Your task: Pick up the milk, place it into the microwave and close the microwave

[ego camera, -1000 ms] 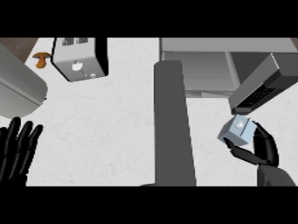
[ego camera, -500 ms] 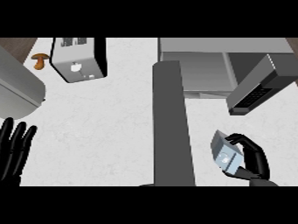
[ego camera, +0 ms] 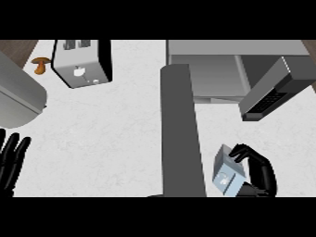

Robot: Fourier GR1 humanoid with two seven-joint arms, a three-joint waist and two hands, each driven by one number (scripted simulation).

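Lying tilted in the robot's right hand [ego camera: 259, 172], the milk [ego camera: 229, 172] shows as a small pale blue-grey carton low on the right side of the head view, over the white counter [ego camera: 112, 134]. The black fingers [ego camera: 241, 152] of that hand curl over the carton's upper right edge and down its right side, so the hand is clasped round it. The carton is well below the microwave [ego camera: 222, 69] and outside its cavity.

Up from the carton, the microwave sits at the counter's far right. Its door [ego camera: 278, 88] is swung open at the left, toward the robot, its control panel is a dark slab with buttons on its face, and the grey inside of the oven shows to the left of it. Nothing can be seen lying inside.

Just left of the carton the microwave's open door, seen edge-on, runs from the lower edge up the middle of the view, near the microwave's front left corner.

Farther left, a toaster [ego camera: 83, 62] stands near the counter's back edge, with a small brown mushroom [ego camera: 41, 65] just beside it on the left. A large grey curved body [ego camera: 6, 97] fills the left edge below them.

At the lower left corner the left hand [ego camera: 2, 164] rests, its fingers straight and spread, pointing up, holding nothing.
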